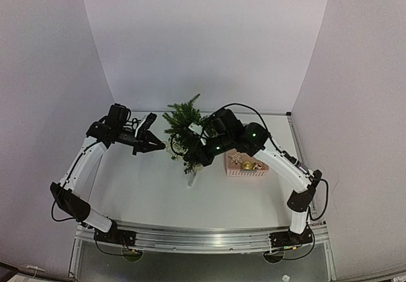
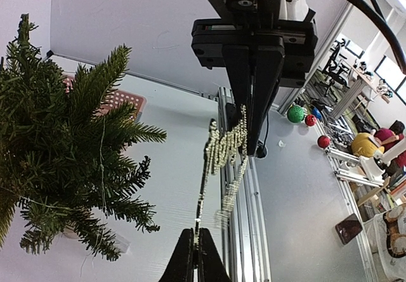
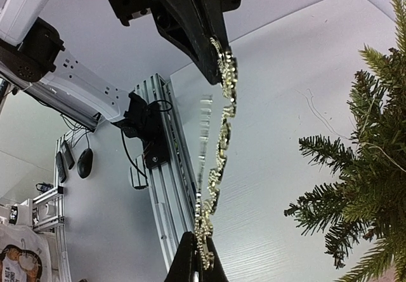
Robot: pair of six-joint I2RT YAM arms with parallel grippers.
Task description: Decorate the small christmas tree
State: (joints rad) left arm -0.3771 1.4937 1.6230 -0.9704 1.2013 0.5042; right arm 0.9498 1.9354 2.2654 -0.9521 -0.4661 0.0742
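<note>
The left end effector (image 2: 194, 239), fingers pressed together, pinches one end of a glittery, silvery-gold ornament (image 2: 223, 152) above the white surface (image 1: 146, 190). The right end effector (image 3: 197, 247), also clamped tight, grips the ornament's other end, so the piece hangs stretched between the two. The small christmas tree (image 1: 183, 120) sits near the middle of the surface, just beside the held ornament and partly hidden behind the right arm. A pink basket (image 1: 247, 173) holding a gold ball and other decorations sits near the tree's right side.
</note>
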